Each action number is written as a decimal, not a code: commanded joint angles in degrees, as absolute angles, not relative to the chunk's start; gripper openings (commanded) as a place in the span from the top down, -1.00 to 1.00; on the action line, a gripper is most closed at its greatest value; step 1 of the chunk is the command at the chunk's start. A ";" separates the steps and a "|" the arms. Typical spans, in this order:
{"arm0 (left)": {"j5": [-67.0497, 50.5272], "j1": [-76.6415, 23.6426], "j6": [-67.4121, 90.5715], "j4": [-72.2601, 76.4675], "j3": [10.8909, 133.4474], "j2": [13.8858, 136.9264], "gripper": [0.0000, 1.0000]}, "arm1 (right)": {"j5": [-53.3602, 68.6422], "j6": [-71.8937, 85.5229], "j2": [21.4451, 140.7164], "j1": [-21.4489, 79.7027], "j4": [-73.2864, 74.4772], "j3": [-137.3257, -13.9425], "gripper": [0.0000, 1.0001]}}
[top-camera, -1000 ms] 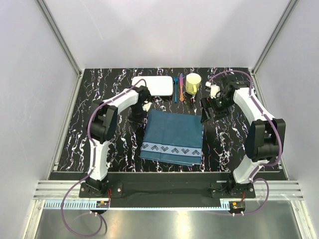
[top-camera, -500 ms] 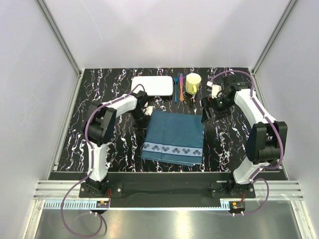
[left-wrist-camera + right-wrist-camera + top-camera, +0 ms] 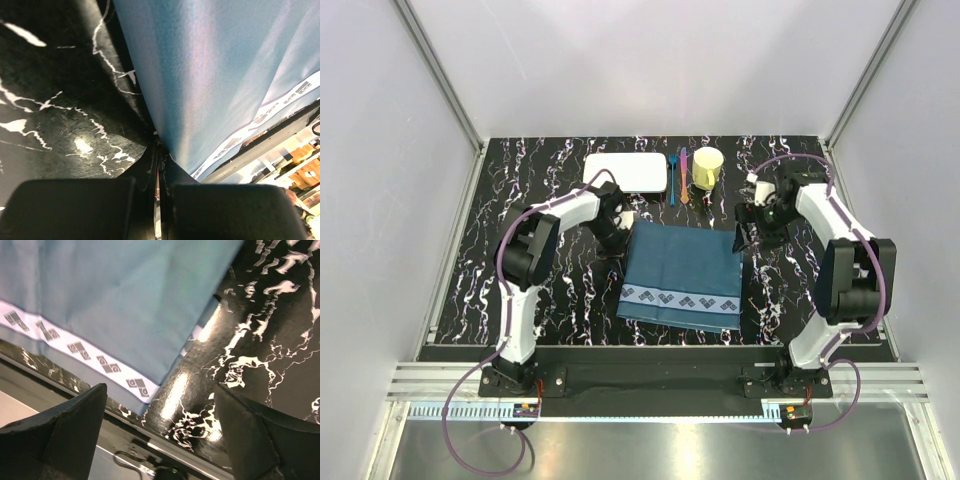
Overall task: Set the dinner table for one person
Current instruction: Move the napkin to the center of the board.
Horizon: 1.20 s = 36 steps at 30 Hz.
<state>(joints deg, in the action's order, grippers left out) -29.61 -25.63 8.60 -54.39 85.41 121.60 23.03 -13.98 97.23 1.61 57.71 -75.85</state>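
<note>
Two arms are bolted at the near edge of the large rectangular black counter with white marble-like veins [image 3: 500, 290], which is the dinner table to be set. It fills the enclosure floor from the arm bases to the back wall. Judgement: the counter is rigid, fixed and glossy. It is not something to take hold of, and items will likely slide readily across it.

Nearest on it lies the teal-blue cloth placemat with a patterned white band [image 3: 682, 268], roughly central, its banded edge toward the bases. It looks thin and limp. It is best held at a corner or edge and drawn flat rather than lifted, since it may crease or creep on the smooth surface.

The left tool [image 3: 620, 224] sits partway along the placemat's left edge, jaws fully closed. The left wrist view shows the cloth edge pinched between them. The right tool [image 3: 751, 224] hangs by the far right corner with jaws wide apart. In the right wrist view nothing lies between its fingers [image 3: 60, 435].

Farther back, apart from the placemat, are a white rectangular plate [image 3: 626, 172], a blue utensil [image 3: 672, 180] and an orange utensil [image 3: 683, 178] side by side, and a pale yellow cup [image 3: 707, 167]. None is yet on the placemat.
</note>
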 commanded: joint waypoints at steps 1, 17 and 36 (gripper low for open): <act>-30.50 -25.93 6.78 -52.82 87.10 120.86 0.97 | 28.46 -11.87 101.32 -2.63 55.29 -77.69 -0.84; -17.85 -16.00 1.67 -56.07 86.13 111.89 -0.27 | 35.07 -7.47 110.30 -3.08 48.69 -81.30 -0.69; -16.26 -13.18 0.35 -58.80 89.30 111.18 -0.44 | 37.97 -7.12 116.80 -3.08 46.06 -80.68 -0.49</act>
